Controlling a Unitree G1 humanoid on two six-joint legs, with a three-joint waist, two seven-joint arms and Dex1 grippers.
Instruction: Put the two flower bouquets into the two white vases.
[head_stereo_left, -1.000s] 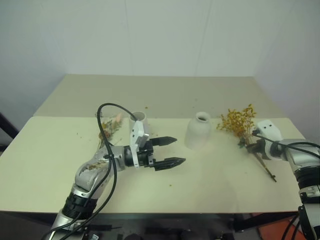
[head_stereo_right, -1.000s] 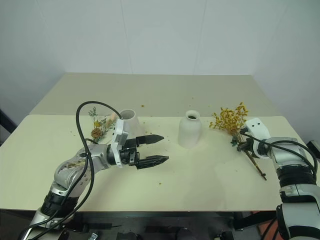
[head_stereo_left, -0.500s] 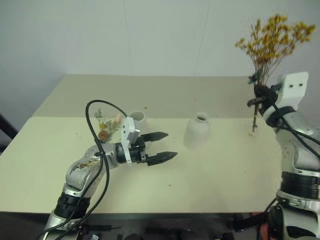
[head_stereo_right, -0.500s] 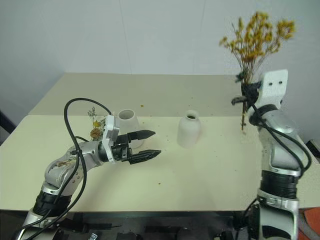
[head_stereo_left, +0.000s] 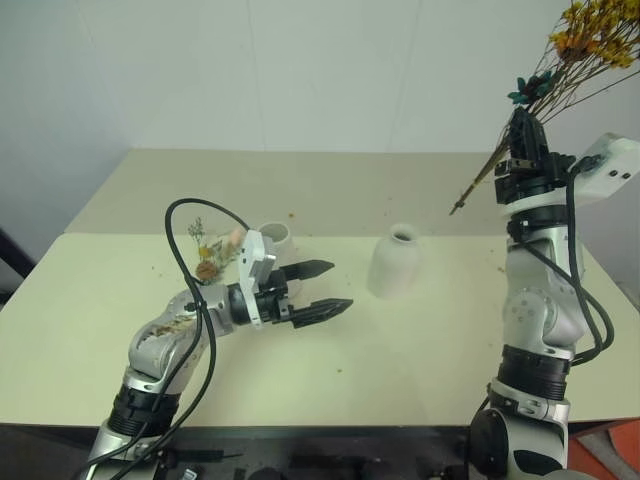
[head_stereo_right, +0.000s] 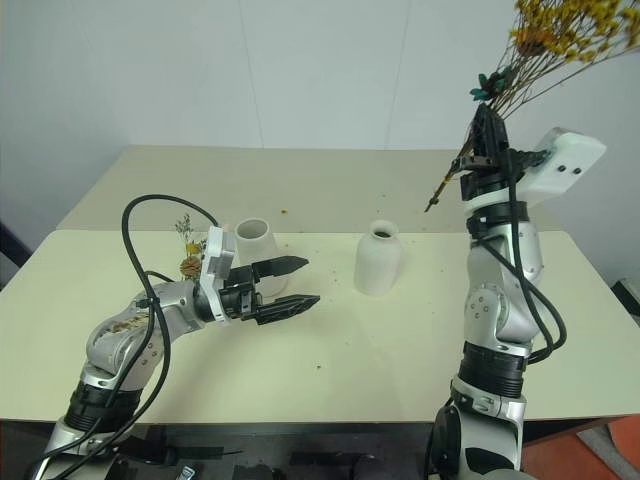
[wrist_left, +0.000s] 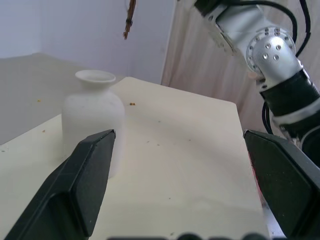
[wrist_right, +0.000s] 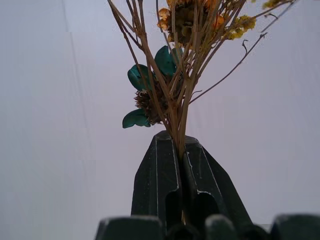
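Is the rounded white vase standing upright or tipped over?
Upright: the rounded vase stands on its base on the table, mouth facing up.

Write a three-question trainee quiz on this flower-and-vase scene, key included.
1. True or false: the right gripper is shut on the yellow bouquet, held up in the air.
2. Which vase holds the grey-green bouquet?
A. cone vase
B. bottle vase
C. neither
3. Fill in: the left gripper is ____ and holds nothing.

Key: 1 true; 2 C, it lies on the table beside the cone vase; 3 open.
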